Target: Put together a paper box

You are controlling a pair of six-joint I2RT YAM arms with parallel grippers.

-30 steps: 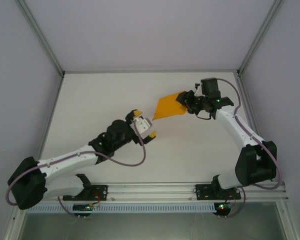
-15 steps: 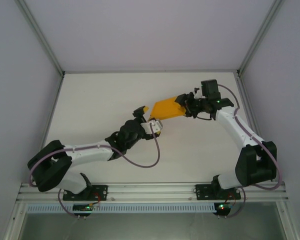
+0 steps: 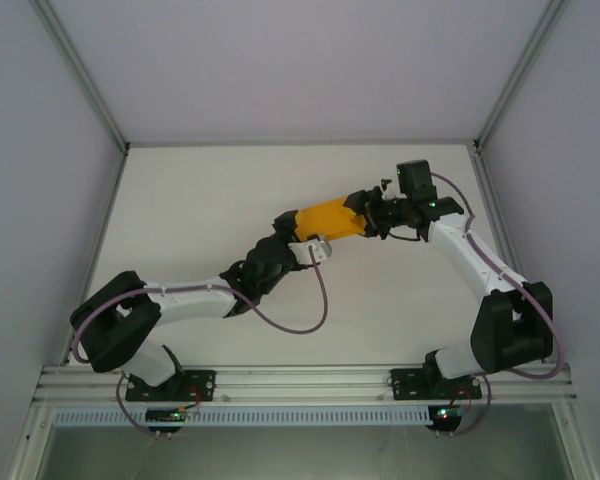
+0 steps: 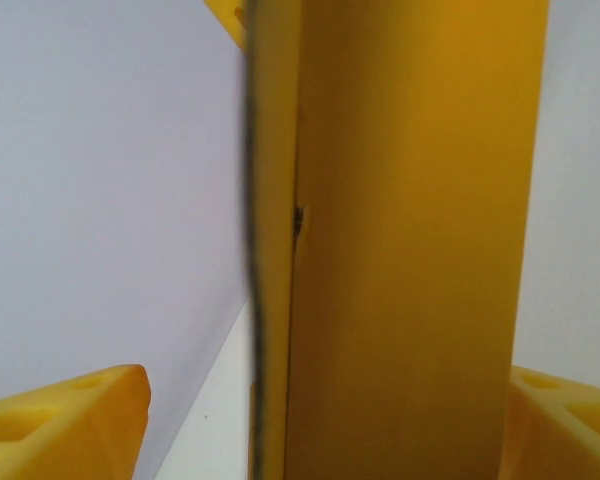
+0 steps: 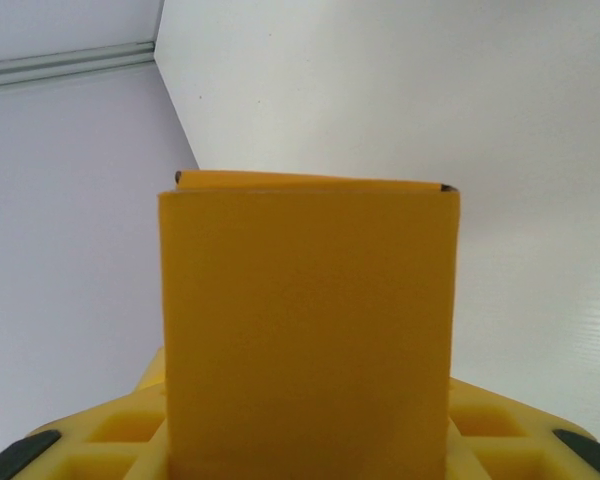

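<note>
My right gripper (image 3: 368,215) is pinching the right end of the paper box (image 3: 326,218). On its wrist camera the orange-yellow card rises straight up from between the yellow fingers (image 5: 125,432), and a second folded layer peeks out along its far edge. My left gripper (image 3: 298,232) is at the opposite, left end of the box with its jaws spread. On that wrist camera the card runs up the middle of the picture between the two yellow fingers (image 4: 65,425). The card stands clear of the left finger, with a gap of pale background between them, and sits right against the other. A dark crease line runs down the card's length near its left side. From overhead the box lies as a bridge between the two grippers, over the right-centre of the white table (image 3: 200,200). I cannot tell whether it touches the surface. Both arms angle inward from their bases at the near edge.
</note>
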